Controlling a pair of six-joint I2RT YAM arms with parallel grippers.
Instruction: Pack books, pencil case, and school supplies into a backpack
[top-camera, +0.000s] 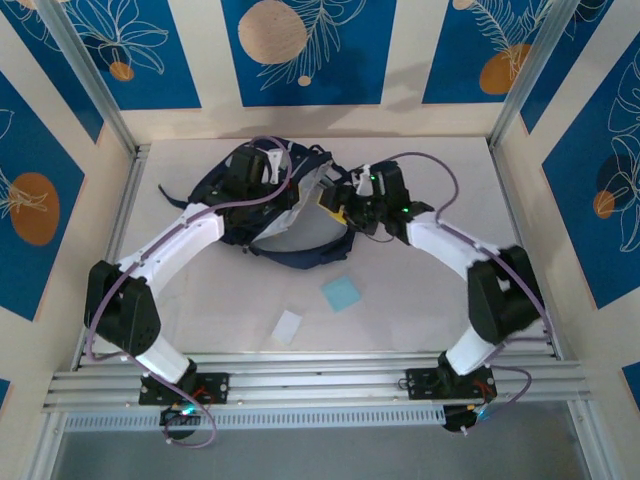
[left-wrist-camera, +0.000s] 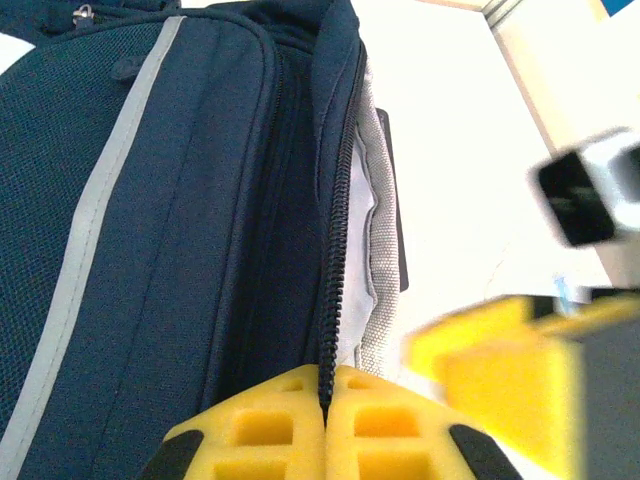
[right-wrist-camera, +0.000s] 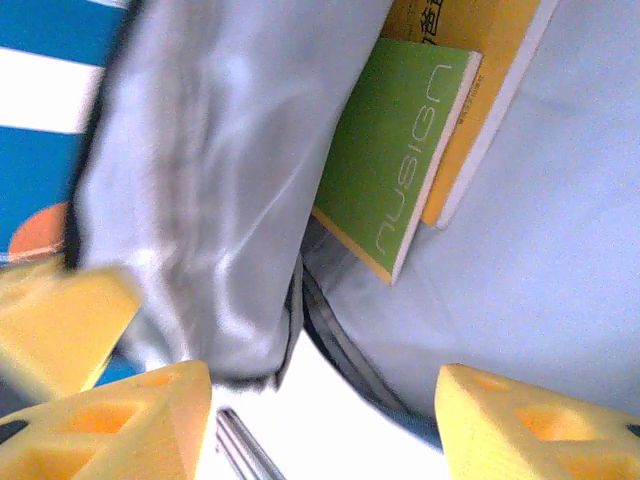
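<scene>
Two books are already inside the backpack (left-wrist-camera: 200, 200): the green book (right-wrist-camera: 395, 160) lies over the yellow book (right-wrist-camera: 480, 50), both against the pale lining. Two supplies are left out on the table (top-camera: 420, 300): one blue pad (top-camera: 341, 293) and one white piece (top-camera: 288, 327). They lie near each other in front of the backpack, well apart from both arms. I cannot place the pencil case for certain (a dark strip shows just past the backpack's edge in the left wrist view, too little to name). I judge the task roughly half done, with the small items to go.

The left pincer (left-wrist-camera: 325, 425) is clamped narrow on the backpack's zipper edge, holding the mouth open. The right pincer (right-wrist-camera: 320, 390) stands wide at the opening, with nothing between its fingers.

Count: one backpack, two books, two supplies, two pincers.
</scene>
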